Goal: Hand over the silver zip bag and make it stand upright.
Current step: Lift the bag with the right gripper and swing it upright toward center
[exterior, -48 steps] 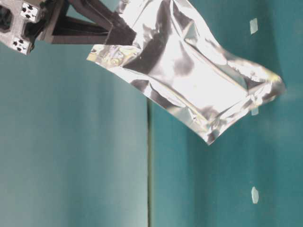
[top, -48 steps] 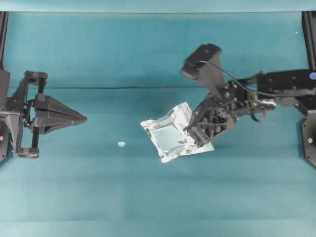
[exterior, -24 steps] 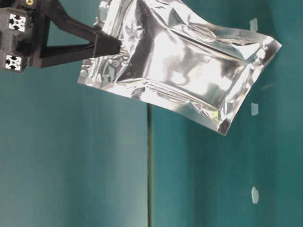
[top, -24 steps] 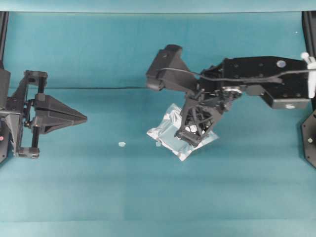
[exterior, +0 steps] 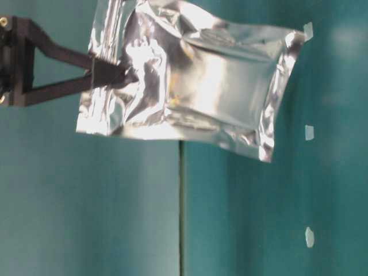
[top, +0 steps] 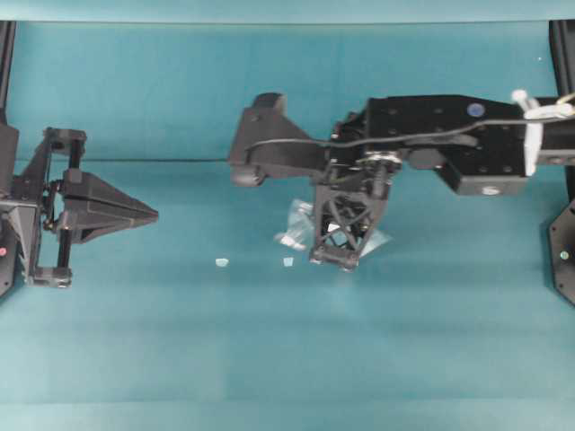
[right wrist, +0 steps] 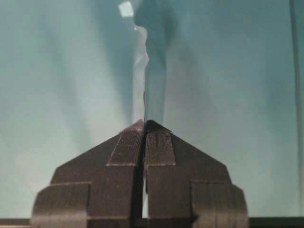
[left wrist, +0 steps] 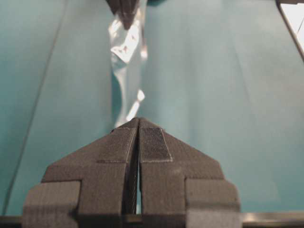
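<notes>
Currently the right gripper (right wrist: 144, 124) clamps the silver zip bag (exterior: 195, 98) aloft mid-table; handover pending: the left gripper (left wrist: 138, 122), fully closed, must open.

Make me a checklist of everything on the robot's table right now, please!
Surface: teal cloth, a seam line across it.
Job's things: silver bag held off the cloth, hanging edge-on below the right gripper.
Clutter: three tiny pale bits lying apart on the cloth near the bag.
Grippers: right gripper points down, jaws shut on the bag's edge; left gripper shut, holding nothing, off to the left, apart from the bag.
Cables: black cable along the right arm.
Surroundings: black frame posts at the side edges.
</notes>
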Controlling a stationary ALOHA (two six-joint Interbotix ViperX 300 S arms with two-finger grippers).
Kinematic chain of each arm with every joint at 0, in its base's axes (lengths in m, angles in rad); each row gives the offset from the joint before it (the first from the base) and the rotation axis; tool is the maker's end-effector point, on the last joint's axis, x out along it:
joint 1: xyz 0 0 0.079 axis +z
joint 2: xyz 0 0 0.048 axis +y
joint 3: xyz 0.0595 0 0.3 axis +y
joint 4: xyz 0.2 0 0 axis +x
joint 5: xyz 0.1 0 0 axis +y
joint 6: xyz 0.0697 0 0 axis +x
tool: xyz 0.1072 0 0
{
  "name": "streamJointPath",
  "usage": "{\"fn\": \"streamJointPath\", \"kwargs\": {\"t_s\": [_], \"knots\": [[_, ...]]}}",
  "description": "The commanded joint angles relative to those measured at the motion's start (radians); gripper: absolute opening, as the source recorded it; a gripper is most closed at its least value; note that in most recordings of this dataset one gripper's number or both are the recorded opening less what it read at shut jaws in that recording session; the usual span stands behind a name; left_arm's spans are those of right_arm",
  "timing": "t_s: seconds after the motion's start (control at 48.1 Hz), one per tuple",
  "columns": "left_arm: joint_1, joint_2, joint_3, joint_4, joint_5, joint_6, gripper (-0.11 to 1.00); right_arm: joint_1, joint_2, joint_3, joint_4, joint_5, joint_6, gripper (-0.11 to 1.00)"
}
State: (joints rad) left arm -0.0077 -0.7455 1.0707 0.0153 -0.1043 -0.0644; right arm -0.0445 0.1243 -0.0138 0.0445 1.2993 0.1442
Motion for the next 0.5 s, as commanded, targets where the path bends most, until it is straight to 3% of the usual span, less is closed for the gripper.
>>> {"fn": "streamJointPath", "kwargs": {"t_s": [0.0, 0.208, 0.478], "knots": [[0.002, 0.0, -0.009, 0.002, -0.005, -0.005, -0.06, 0.008, 0.003, -0.052, -0.003, 0.002, -0.044, -0.01], [0.002, 0.0, -0.008, 0.002, -0.005, -0.006, -0.06, 0.031, 0.031, -0.097, -0.067, 0.011, -0.167, -0.01], [0.002, 0.002, -0.006, 0.002, -0.005, -0.006, -0.06, 0.035, 0.061, -0.112, -0.078, 0.011, -0.23, -0.01]]}}
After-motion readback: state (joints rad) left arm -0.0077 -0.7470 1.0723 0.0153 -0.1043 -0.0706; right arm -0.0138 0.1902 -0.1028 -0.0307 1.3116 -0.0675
